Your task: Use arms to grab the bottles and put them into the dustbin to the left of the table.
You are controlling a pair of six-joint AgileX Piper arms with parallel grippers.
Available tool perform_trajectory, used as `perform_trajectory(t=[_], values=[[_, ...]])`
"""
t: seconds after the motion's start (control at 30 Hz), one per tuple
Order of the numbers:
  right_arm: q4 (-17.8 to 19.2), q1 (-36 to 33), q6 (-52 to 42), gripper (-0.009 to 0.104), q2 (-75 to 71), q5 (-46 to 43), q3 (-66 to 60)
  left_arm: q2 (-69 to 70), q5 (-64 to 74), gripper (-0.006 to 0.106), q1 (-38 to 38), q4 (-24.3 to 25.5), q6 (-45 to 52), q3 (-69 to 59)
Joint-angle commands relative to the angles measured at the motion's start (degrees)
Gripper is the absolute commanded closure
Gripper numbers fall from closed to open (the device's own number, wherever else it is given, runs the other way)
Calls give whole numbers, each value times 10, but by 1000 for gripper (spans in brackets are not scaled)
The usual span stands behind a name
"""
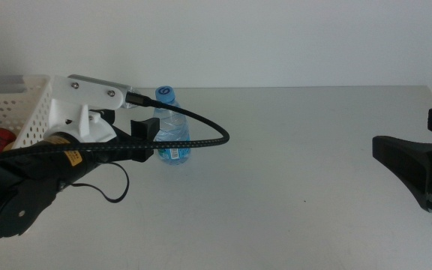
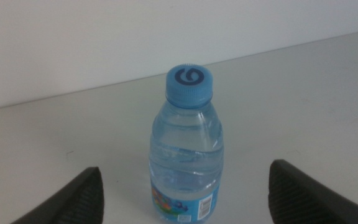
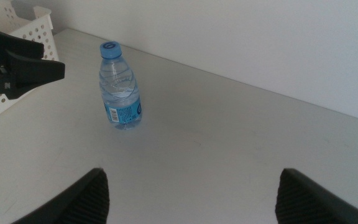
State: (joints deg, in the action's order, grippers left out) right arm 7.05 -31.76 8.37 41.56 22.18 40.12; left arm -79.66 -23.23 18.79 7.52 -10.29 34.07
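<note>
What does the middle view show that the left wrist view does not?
Only the middle view: the dustbin with something red inside, the left arm's body and cable, and the waiting right gripper at the table's right side. Only the left wrist view: the open left gripper straddling the bottle, not touching it. Both: the upright bottle and the table.

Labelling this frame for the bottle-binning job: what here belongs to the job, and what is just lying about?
Job:
water bottle, upright on the table
white dustbin, red item inside
left gripper, open, at the bottle
right gripper, open, waiting at the right

Lying about:
nothing visible
</note>
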Motion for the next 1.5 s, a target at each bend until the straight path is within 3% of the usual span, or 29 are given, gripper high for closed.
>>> perform_trajectory(t=[0.0,0.23,0.6,1.1,1.23,1.33,1.47], values=[[5,4,-7,24,-2,-37,17,-11,-76,12,-4,-6,-13,24],[5,4,-7,24,-2,-37,17,-94,-75,9,-7,38,-14,103],[5,4,-7,24,-2,-37,17,-220,-127,9,-7,44,-16,196],[5,4,-7,24,-2,-37,17,-341,-263,11,-7,31,9,204],[5,4,-7,24,-2,-37,17,-355,-263,29,-7,12,9,204],[5,4,-7,24,-2,-37,17,-350,-260,57,-7,37,-8,204],[5,4,-7,24,-2,-37,17,-285,-157,94,-7,98,-39,204]])
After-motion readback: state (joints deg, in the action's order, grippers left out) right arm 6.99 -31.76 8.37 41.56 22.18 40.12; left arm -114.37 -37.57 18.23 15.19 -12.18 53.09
